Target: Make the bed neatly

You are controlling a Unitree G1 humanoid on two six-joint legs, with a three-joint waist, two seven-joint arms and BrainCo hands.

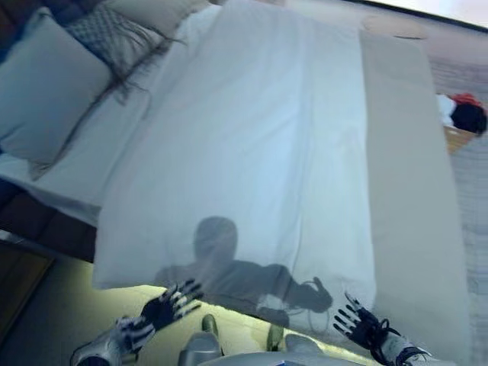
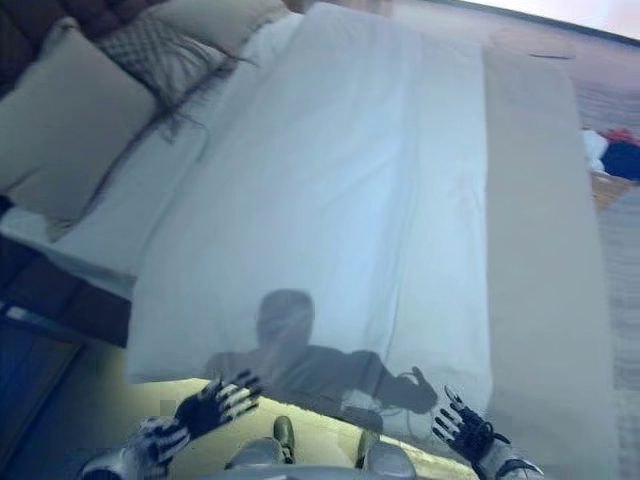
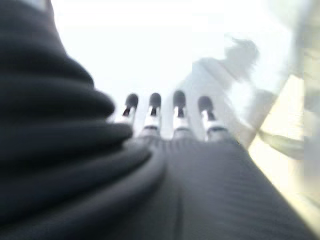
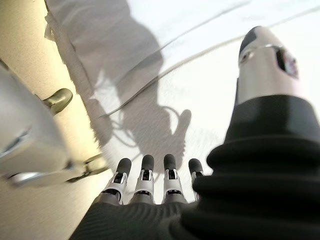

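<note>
A white duvet (image 1: pixel 252 145) lies spread flat over the bed, its near edge hanging over the bed's side towards me. A beige strip of cover (image 1: pixel 408 191) runs along the right side. Pillows (image 1: pixel 46 84) lie at the left end, one patterned (image 1: pixel 114 34). My left hand (image 1: pixel 169 306) is open, fingers spread, just below the duvet's near edge, holding nothing. My right hand (image 1: pixel 364 326) is open, fingers spread, near the duvet's near right corner, also empty. The wrist views show straight fingers (image 3: pixel 165 112) (image 4: pixel 150 175) over the white cloth.
A dark headboard and bedside unit (image 1: pixel 23 259) stand at the left. A basket with red, white and dark items (image 1: pixel 461 118) sits on the floor at the far right. Pale floor (image 1: pixel 69 320) lies between me and the bed.
</note>
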